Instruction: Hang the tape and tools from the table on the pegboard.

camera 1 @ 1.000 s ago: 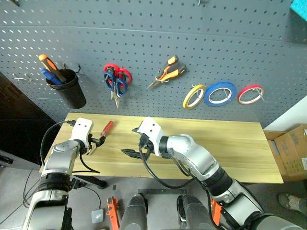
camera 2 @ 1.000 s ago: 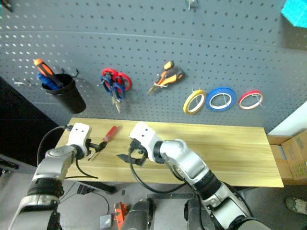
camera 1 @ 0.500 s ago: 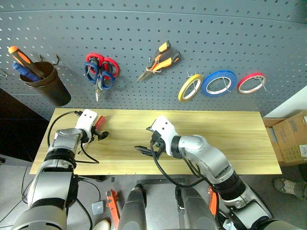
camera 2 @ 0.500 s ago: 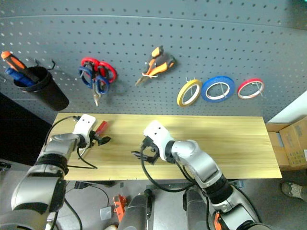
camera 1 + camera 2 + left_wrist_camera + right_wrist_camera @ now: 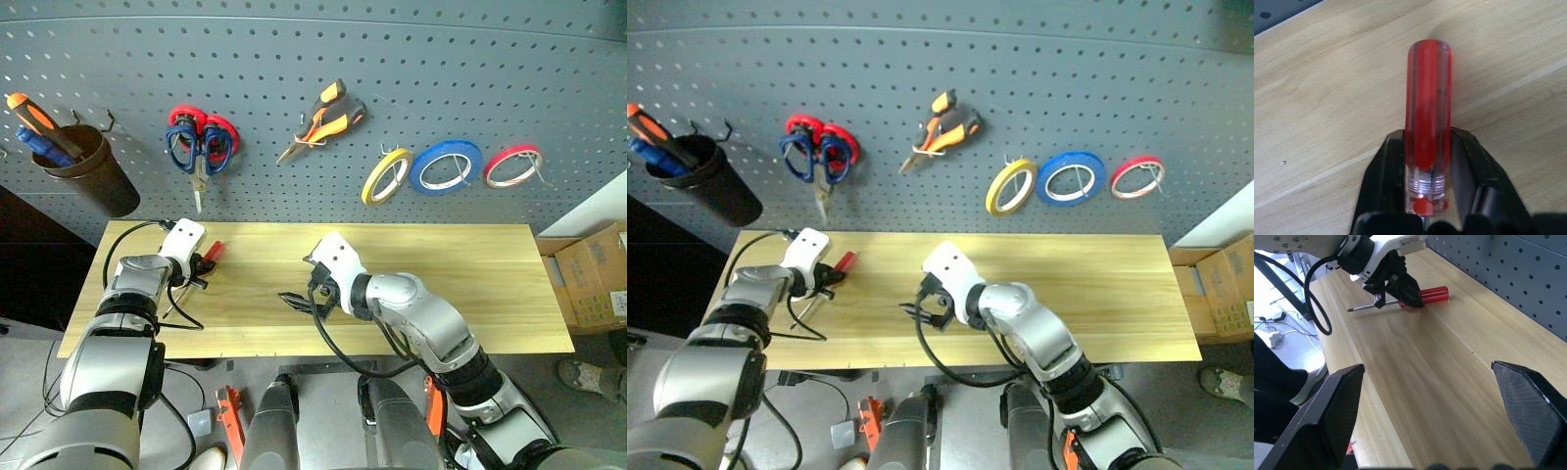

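The left gripper is clamped on the red translucent-handled screwdriver, its two black fingers pressing either side of the handle near the end where the metal shaft leaves it. The screwdriver lies flat on the light wooden plank table, close to the table's left end and nearer its rear edge; its long axis runs from the free handle end, which points toward the rear edge and the dark grey perforated pegboard, back to the shaft tip, which points toward the front-left corner. The right gripper hangs over the middle of the table with its fingers wide apart and nothing between them, well apart from the screwdriver, so the left arm is the one placed to lift it. On the pegboard hang the thin yellow ring of tape, the dark blue-handled scissors and the small orange-and-black pliers; a black cup holding screwdrivers hangs above the table's left end. No brand, label or writing can be read.
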Action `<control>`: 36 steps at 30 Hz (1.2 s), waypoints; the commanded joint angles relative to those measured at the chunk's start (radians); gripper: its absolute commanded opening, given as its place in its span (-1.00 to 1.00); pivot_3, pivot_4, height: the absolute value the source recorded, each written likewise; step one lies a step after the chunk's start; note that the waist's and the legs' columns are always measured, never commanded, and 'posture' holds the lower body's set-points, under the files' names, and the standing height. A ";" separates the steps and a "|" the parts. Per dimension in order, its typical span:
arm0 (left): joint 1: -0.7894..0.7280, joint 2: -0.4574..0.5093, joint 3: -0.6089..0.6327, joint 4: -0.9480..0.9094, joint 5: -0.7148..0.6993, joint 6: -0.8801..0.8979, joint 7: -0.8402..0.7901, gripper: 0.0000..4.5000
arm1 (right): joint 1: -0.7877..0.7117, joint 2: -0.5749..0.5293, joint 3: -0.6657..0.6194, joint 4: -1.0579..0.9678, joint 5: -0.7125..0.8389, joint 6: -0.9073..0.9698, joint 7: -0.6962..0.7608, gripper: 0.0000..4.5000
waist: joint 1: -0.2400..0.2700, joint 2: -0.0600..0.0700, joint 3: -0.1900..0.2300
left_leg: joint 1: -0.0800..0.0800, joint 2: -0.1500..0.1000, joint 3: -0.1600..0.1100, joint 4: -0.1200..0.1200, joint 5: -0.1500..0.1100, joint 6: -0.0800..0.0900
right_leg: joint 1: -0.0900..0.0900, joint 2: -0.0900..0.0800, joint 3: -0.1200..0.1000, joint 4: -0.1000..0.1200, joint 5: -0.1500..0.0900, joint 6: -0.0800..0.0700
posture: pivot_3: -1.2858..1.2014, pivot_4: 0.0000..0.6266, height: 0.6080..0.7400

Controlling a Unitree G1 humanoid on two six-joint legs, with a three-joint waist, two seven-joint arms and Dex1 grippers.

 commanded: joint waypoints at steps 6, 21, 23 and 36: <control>0.038 0.002 -0.019 -0.073 0.008 -0.003 -0.080 -0.63 | -0.039 0.001 -0.023 0.024 -0.006 -0.072 0.024 1.00 | 0.001 -0.001 0.000 | 0.000 0.000 0.000 0.000 0.000 0.000 | 0.000 0.000 0.000 0.000 0.000 0.000 | 0.03 0.02 1.00; 0.441 0.025 0.237 -1.292 -0.206 0.512 0.000 -0.63 | 0.055 -0.013 -0.245 -0.275 0.280 -0.028 0.093 1.00 | 0.017 -0.014 -0.057 | -0.003 0.000 -0.006 -0.002 0.002 -0.008 | 0.001 -0.002 -0.007 -0.003 0.003 -0.005 | 0.14 -0.66 1.00; 0.440 0.017 0.281 -1.386 -0.242 0.553 0.023 -0.63 | 0.053 0.007 -0.279 -0.270 0.310 -0.053 0.089 1.00 | 0.019 -0.017 -0.070 | -0.002 0.000 -0.006 -0.002 0.003 -0.009 | 0.002 -0.002 -0.006 -0.003 0.003 -0.005 | 0.16 -0.72 1.00; 0.099 0.028 0.407 -1.273 -0.340 0.445 0.192 -0.63 | -0.154 0.186 -0.376 -0.125 0.428 -0.155 0.022 1.00 | 0.063 -0.020 -0.145 | 0.010 0.002 -0.006 -0.002 0.009 -0.012 | 0.015 0.003 -0.007 -0.005 0.008 -0.004 | 0.21 -0.92 1.00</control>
